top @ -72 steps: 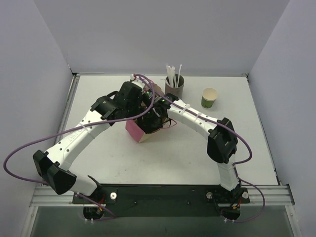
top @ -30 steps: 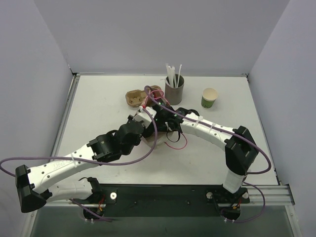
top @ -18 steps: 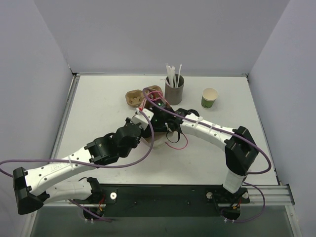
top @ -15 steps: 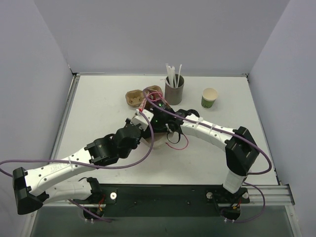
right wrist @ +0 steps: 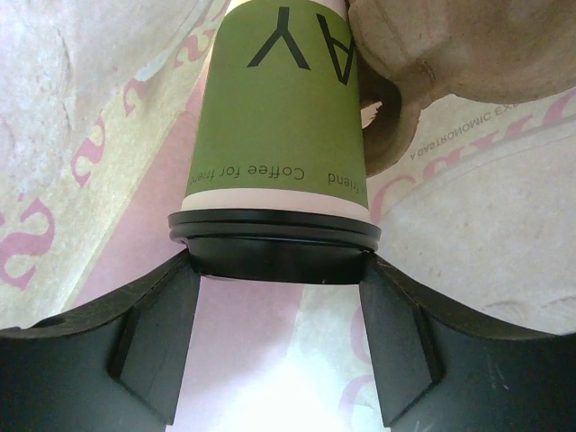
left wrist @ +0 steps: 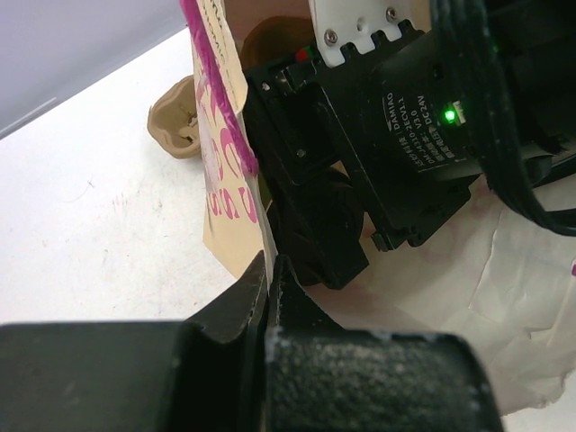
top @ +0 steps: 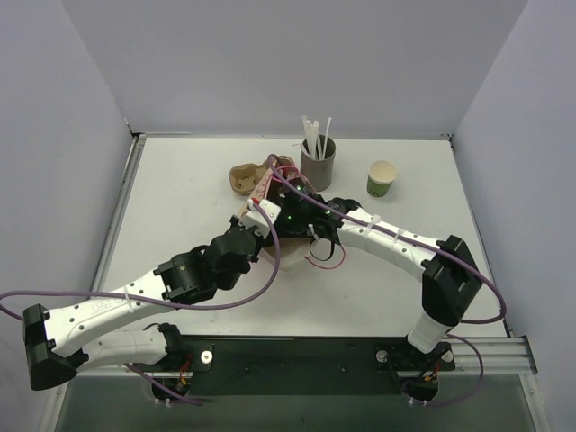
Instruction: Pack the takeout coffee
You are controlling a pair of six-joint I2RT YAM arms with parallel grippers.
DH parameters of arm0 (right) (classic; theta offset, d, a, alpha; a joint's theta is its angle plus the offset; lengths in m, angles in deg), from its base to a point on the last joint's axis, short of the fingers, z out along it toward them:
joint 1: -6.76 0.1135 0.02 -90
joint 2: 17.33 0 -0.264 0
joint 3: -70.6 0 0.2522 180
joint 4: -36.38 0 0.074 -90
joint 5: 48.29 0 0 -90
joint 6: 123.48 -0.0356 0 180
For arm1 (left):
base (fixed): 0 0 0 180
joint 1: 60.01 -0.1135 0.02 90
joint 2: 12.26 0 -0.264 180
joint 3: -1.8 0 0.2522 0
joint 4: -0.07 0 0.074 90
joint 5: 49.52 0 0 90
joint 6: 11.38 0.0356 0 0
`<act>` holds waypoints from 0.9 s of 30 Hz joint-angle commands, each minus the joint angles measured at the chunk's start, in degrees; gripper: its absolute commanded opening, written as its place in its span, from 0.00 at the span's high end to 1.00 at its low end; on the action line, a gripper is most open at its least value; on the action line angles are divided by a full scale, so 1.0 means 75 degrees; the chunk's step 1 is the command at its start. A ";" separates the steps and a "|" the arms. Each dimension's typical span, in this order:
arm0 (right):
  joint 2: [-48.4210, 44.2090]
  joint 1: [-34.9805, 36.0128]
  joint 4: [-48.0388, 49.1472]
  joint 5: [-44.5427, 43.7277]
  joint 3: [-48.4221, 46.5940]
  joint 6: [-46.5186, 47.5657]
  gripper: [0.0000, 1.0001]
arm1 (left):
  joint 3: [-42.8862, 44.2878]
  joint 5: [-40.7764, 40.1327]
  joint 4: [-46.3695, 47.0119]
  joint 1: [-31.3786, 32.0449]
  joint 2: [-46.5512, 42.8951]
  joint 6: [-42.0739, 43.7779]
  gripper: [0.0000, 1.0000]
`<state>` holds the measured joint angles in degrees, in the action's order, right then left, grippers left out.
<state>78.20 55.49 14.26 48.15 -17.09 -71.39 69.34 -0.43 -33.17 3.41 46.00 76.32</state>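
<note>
**Inside the bag mouth: lidded cup gripped, paper edge pinched**

Between the fingers of the right gripper (right wrist: 274, 263) a round black plastic lid (right wrist: 274, 241) is clamped at its rim, one finger on each side. The green paper cup (right wrist: 279, 99) under that lid hangs away from the camera, surrounded by creased paper. The coffee is thus held at the mouth of the bag (left wrist: 223, 126). How deep it sits cannot be told.

The left gripper (left wrist: 267, 279) is closed flat on the bag's thin upper edge, so that the mouth is held open beside the right wrist.

Several things could go wrong from here:
- The grip is on the lid alone, and the cup's wall is smooth and tapered. A knock on the cup's base could pop the lid off or tip the cup.
- A brown moulded-pulp tray (right wrist: 450, 54) lies just beside the cup, and its lumpy rim could catch the cup. Whether the tray is inside the bag is unclear.
- The bag is soft cream paper with pink print. It could tear or slip from the pinch, and the mouth would then fold onto the wrist.
</note>
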 commanded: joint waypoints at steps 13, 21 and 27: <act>0.1127 -0.0040 -0.1803 -0.0061 -0.1323 0.0039 0.81 | -0.0045 -0.0463 0.0430 0.0134 0.0072 -0.0197 1.00; 0.0448 -0.0099 -0.0797 0.0173 -0.0457 0.0051 0.80 | -0.0280 -0.0768 0.0758 0.0251 -0.0010 -0.0278 1.00; -0.0255 -0.0122 0.0809 0.1145 0.0154 0.0191 0.79 | -0.0245 -0.0920 0.0805 0.0310 0.0072 -0.0278 1.00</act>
<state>81.30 55.05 13.01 51.93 -17.75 -70.89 66.78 -5.30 -31.49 5.29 47.21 74.72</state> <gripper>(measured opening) 0.617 0.023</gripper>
